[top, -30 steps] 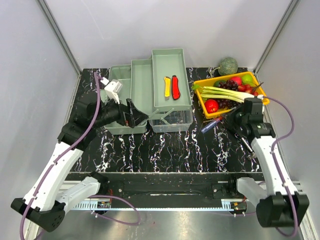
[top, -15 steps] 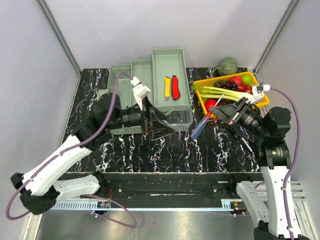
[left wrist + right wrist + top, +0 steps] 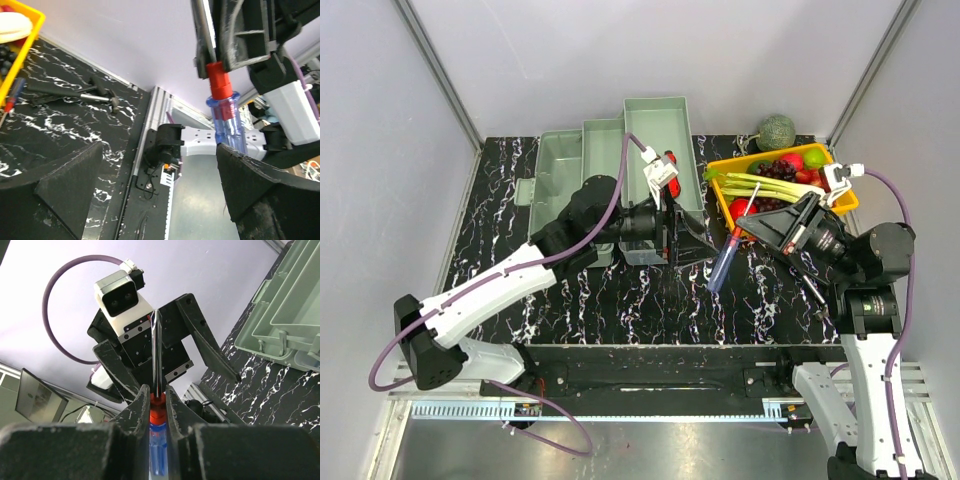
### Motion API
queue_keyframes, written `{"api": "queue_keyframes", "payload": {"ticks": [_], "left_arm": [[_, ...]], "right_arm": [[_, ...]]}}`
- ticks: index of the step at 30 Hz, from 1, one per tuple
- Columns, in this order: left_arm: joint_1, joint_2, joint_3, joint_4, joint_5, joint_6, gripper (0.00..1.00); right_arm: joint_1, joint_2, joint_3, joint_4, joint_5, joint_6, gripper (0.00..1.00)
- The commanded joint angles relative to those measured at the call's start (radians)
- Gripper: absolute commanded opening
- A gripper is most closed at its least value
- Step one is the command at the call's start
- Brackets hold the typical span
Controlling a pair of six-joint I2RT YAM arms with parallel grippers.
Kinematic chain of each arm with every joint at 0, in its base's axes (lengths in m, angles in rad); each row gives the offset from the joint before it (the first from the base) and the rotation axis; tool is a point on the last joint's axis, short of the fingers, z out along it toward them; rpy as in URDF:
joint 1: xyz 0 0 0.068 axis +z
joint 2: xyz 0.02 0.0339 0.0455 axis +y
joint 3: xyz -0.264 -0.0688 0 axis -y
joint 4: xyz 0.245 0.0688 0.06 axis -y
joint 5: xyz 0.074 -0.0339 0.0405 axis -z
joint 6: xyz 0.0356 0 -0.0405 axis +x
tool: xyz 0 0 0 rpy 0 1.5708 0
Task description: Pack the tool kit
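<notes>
Top external view: both grippers meet in the air over the black marbled table [image 3: 620, 300], tip to tip.
Right gripper [image 3: 742, 230]: clamped on the screwdriver [image 3: 721, 268] at its red collar; the clear blue handle hangs down past the fingers, and the steel shaft runs back up between them.
Left gripper [image 3: 695, 240]: fingers spread wide, gripping nothing; it faces the right gripper, and the screwdriver handle sits just ahead of its gap, not touching either finger.
Toolbox [image 3: 605, 160]: behind the left gripper, under that arm, with its pale green trays folded out.
Red utility knife [image 3: 670, 160]: in the top tray, just behind the left wrist, partly hidden.
Hammer [image 3: 75, 95]: flat on the table beyond the left gripper, near the yellow tray [image 3: 22, 52].
</notes>
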Motion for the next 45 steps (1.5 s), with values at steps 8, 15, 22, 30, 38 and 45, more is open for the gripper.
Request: {"api": "queue_keyframes", "payload": {"ticks": [8,15,22,30,38,45], "left_arm": [[-0.012,-0.111,-0.065,0.251,-0.102,-0.096,0.99],[-0.021,-0.016,0.004,0.220,0.099,-0.115,0.99],[-0.035,0.027,0.006,0.246,0.159,-0.116,0.85],[-0.035,0.111,0.096,0.095,0.179,-0.082,0.57],[-0.033,0.126,0.147,-0.066,0.058,-0.033,0.00],[0.025,0.030,0.142,-0.220,-0.161,0.007,0.00]], "right_arm": [[-0.002,0.018,-0.025,0.038,-0.026,-0.022,0.00],[-0.002,0.043,-0.020,0.085,-0.021,-0.015,0.00],[-0.002,0.077,-0.006,0.030,-0.018,-0.073,0.00],[-0.002,0.104,-0.015,0.042,-0.029,-0.076,0.00],[-0.002,0.095,-0.003,-0.019,0.000,-0.142,0.36],[-0.002,0.058,0.058,-0.283,0.152,-0.307,1.00]]}}
